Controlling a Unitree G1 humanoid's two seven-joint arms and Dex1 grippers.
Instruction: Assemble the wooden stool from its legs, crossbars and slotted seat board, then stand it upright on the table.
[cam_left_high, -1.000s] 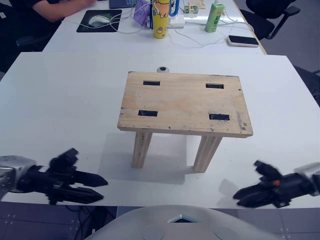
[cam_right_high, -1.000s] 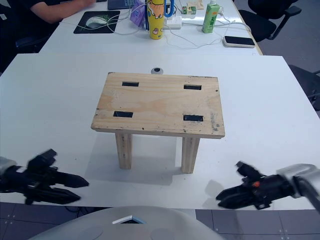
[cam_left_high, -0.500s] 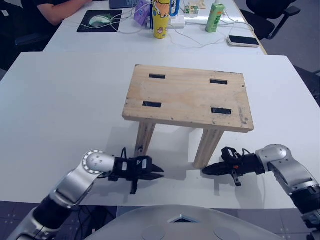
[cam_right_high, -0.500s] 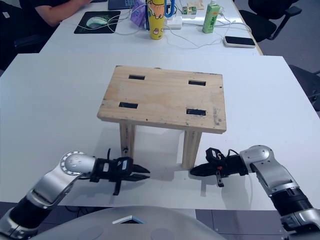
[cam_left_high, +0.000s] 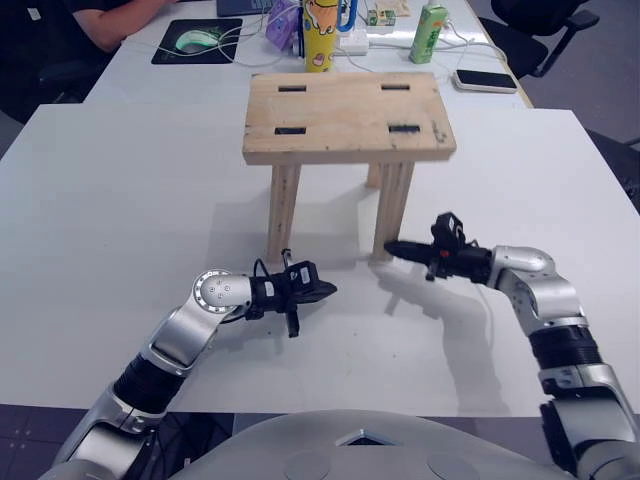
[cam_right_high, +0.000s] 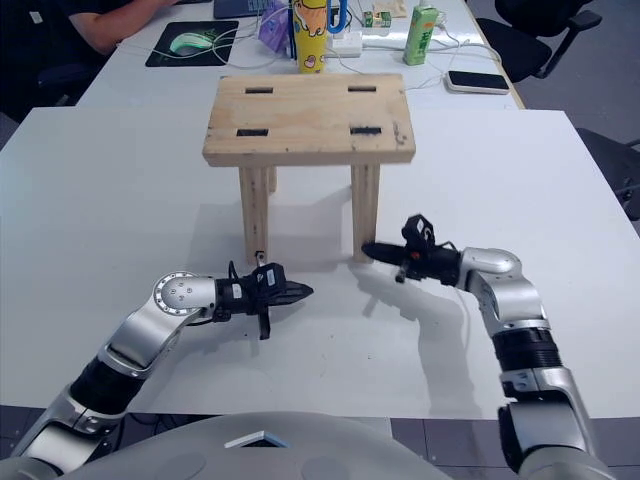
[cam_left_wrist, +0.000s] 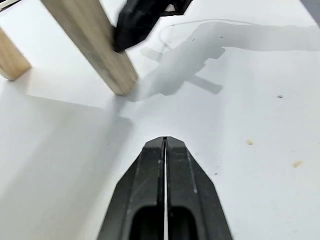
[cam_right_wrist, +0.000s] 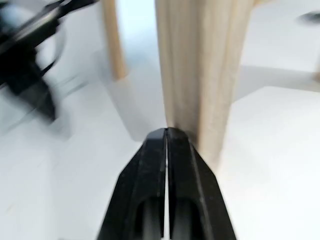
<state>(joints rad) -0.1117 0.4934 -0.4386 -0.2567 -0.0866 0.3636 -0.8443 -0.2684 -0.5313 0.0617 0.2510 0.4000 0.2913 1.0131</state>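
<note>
The wooden stool stands upright near the middle of the white table (cam_left_high: 110, 210), its slotted seat board (cam_left_high: 348, 115) on top. My left gripper (cam_left_high: 328, 291) lies low on the table, shut and empty, a short way in front of the front left leg (cam_left_high: 283, 210). My right gripper (cam_left_high: 390, 246) is shut too, its tip at the foot of the front right leg (cam_left_high: 392, 205). That leg (cam_right_wrist: 200, 65) rises right behind the shut tip (cam_right_wrist: 166, 131) in the right wrist view. The left wrist view has the shut tip (cam_left_wrist: 165, 140) on bare table, a leg (cam_left_wrist: 92, 42) beyond.
The desk behind carries a yellow cup (cam_left_high: 320, 35), a green carton (cam_left_high: 428, 32), a phone (cam_left_high: 483, 80) and a mouse pad (cam_left_high: 198, 42). The stool's far legs stand well short of the table's back edge. Bare table lies on both sides and in front.
The stool has slid away from me, from near the table's front edge to mid-table. Both arms have stretched forward along the table with shut grippers, following its front legs.
</note>
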